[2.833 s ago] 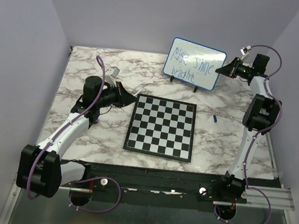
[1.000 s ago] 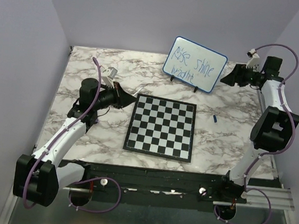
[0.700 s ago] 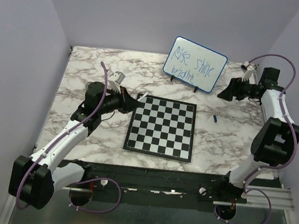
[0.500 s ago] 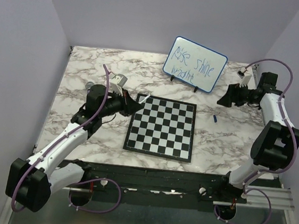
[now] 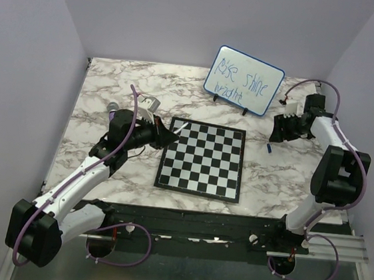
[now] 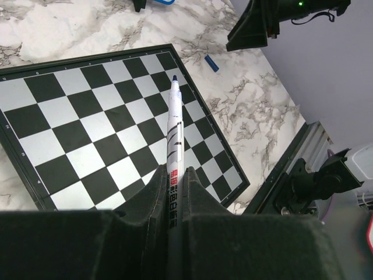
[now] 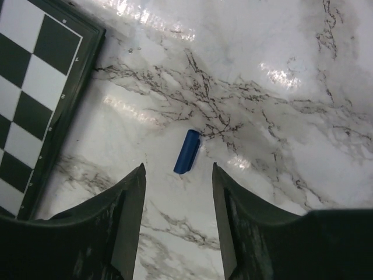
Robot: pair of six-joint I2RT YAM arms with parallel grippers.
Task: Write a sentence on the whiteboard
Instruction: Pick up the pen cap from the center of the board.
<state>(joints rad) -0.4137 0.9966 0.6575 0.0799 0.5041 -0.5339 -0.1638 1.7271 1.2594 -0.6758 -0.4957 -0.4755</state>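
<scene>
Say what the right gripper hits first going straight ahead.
Likely the small blue plastic cap on the marbled table, lying ahead between the right gripper's open fingers; depth unclear.

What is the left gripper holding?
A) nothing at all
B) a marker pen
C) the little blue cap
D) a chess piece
B: in the left wrist view, the left gripper is shut on a white marker, whose blue tip points out over the chessboard.
</scene>
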